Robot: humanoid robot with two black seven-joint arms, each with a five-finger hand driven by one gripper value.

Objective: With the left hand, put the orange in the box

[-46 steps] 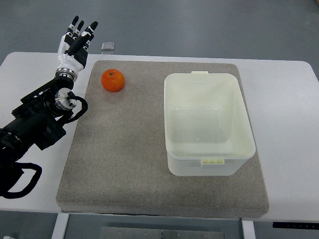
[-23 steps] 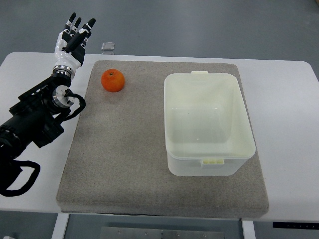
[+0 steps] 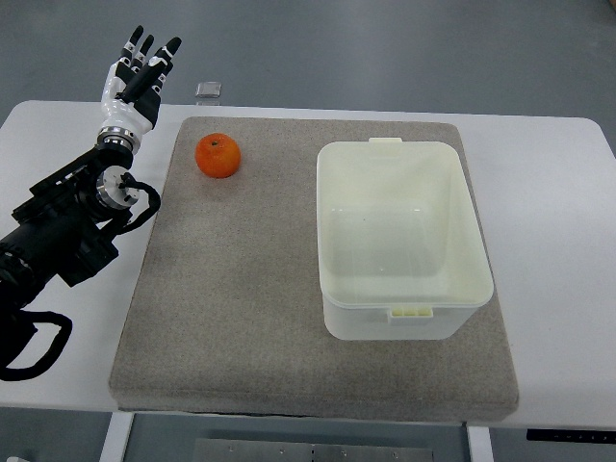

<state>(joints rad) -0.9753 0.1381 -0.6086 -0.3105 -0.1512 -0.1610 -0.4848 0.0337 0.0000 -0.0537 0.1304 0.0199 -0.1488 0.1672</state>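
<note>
Top view shows your white bench point(image 3: 558, 192), carrying a grey mat point(image 3: 241, 289), with the empty white box point(image 3: 404, 298) toward the right edge. The left hand point(image 3: 133, 82) hovers at the far-left corner, fingers point(image 3: 164, 56) extended, grasping nothing. Bring it over the orange point(image 3: 218, 156) near the mat's far-left corner, then close evenly so it can't roll.

Mat on tabletop, orange left, box right.
The mat point(image 3: 241, 318) lies on the tabletop point(image 3: 558, 212); the orange point(image 3: 218, 156) sits at its far left corner, the box point(image 3: 399, 236) on its right half, well apart.
</note>
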